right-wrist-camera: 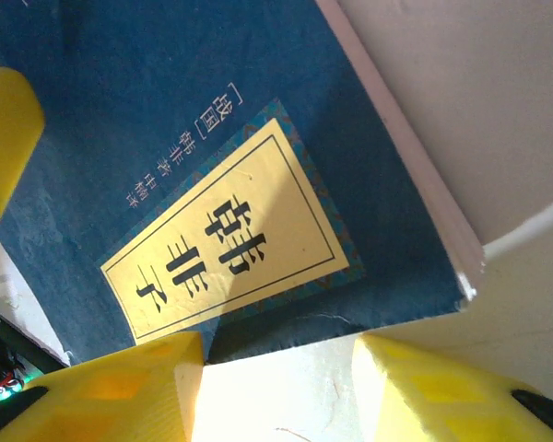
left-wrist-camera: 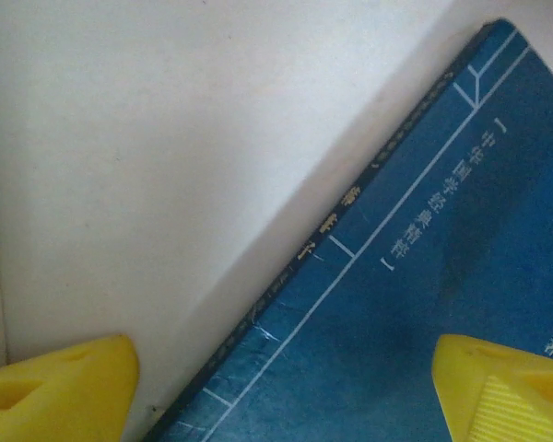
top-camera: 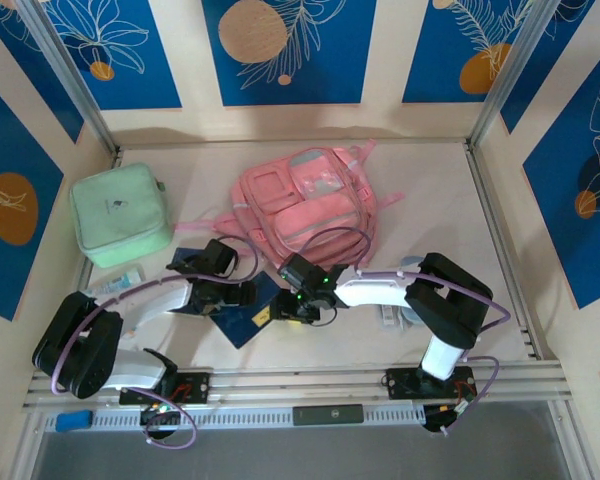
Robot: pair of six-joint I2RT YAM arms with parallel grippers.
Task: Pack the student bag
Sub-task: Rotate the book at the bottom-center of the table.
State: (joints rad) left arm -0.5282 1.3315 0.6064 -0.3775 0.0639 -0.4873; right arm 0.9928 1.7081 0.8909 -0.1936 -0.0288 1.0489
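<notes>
Fingers (left-wrist-camera: 64,391) of the left gripper (left-wrist-camera: 284,359) stand spread wide, straddling the spine edge of the book (left-wrist-camera: 424,230) and gripping nothing. Those of the right gripper (right-wrist-camera: 278,345) are parted too, empty, the book's cover just past their tips. The bag (top-camera: 305,205) lies beyond both pairs, near them.

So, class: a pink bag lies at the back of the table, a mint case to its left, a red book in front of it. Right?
No. The book is dark blue, not red, as the right wrist view shows. The bag and the case lie as you say.
</notes>
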